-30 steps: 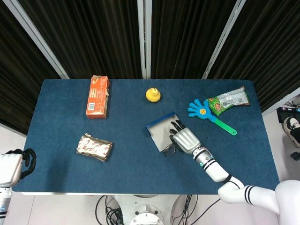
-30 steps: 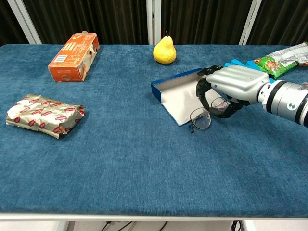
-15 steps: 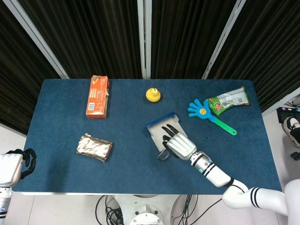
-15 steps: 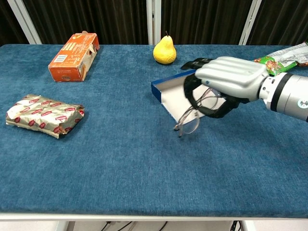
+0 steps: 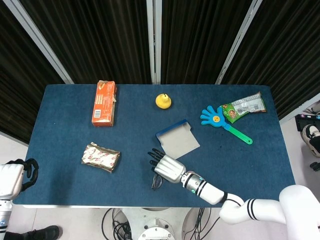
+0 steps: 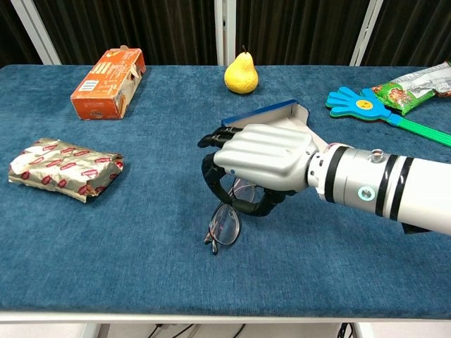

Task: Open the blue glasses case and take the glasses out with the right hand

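The blue glasses case (image 5: pixel 177 140) (image 6: pixel 290 109) lies open at mid table, its pale inside bare. My right hand (image 5: pixel 167 168) (image 6: pixel 262 167) hovers in front of the case, toward the table's near edge, and grips the glasses (image 6: pixel 226 222) (image 5: pixel 157 181), which hang from its curled fingers with the lenses tilted down close over the cloth. My left hand (image 5: pixel 15 177) is off the table's near left corner in the head view, with nothing in it and its fingers curled.
An orange carton (image 5: pixel 103 102) lies at the back left and a foil-wrapped packet (image 5: pixel 101 156) at the front left. A yellow pear (image 5: pixel 163 101) stands behind the case. A blue hand-shaped clapper (image 5: pixel 223 121) and a snack bag (image 5: pixel 244 106) lie at the back right.
My right hand has carried the glasses out of the case, moving left and toward the near edge. The case is now uncovered. The left hand has not moved.
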Robot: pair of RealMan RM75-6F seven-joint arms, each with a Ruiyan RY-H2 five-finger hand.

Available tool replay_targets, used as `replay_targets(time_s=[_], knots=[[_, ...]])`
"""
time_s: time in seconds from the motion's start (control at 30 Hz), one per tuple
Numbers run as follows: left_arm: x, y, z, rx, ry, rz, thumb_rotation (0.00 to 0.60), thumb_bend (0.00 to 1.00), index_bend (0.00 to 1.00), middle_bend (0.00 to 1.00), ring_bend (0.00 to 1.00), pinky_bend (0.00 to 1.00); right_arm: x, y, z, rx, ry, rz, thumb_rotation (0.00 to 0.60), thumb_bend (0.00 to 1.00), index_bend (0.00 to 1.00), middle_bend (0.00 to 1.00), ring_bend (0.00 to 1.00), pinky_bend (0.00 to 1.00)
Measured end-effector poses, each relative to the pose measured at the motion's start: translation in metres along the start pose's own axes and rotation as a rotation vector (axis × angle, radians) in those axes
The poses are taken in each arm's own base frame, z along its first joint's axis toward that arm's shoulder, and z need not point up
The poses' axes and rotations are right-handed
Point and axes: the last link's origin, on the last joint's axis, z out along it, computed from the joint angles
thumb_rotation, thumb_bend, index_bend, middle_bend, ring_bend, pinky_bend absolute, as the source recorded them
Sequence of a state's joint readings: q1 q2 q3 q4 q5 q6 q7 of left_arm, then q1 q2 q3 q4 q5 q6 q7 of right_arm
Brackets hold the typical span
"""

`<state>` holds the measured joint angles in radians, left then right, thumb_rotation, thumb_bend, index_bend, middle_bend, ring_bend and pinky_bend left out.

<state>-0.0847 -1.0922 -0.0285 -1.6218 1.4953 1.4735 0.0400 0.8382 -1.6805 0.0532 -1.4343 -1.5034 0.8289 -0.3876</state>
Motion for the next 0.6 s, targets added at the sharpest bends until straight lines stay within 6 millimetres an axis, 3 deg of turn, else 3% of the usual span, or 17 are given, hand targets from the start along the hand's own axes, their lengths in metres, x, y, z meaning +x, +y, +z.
replay_targets(time_s=[0.1, 0.3, 0.5, 0.6], knots=[[0.000, 0.000, 0.000, -0.001, -0.001, 0.000, 0.600, 0.36, 0.69, 0.71, 0.55, 0.56, 0.002, 0.001, -0.003, -0.012, 0.013, -0.010, 0.600, 0.39, 0.10, 0.18, 0.00, 0.00], [0.000, 0.000, 0.000, -0.001, -0.001, 0.001, 0.600, 0.36, 0.69, 0.71, 0.55, 0.56, 0.014, 0.023, -0.029, -0.097, 0.074, -0.022, 0.600, 0.38, 0.07, 0.16, 0.00, 0.00], [0.000, 0.000, 0.000, -0.001, 0.000, 0.007, 0.600, 0.36, 0.69, 0.71, 0.55, 0.56, 0.027, 0.059, -0.084, -0.268, 0.161, -0.028, 0.600, 0.34, 0.06, 0.13, 0.00, 0.00], [0.000, 0.001, 0.000, -0.001, 0.002, 0.008, 0.600, 0.36, 0.69, 0.71, 0.55, 0.56, 0.030, 0.074, -0.123, -0.374, 0.200, -0.024, 0.600, 0.31, 0.03, 0.10, 0.00, 0.00]])
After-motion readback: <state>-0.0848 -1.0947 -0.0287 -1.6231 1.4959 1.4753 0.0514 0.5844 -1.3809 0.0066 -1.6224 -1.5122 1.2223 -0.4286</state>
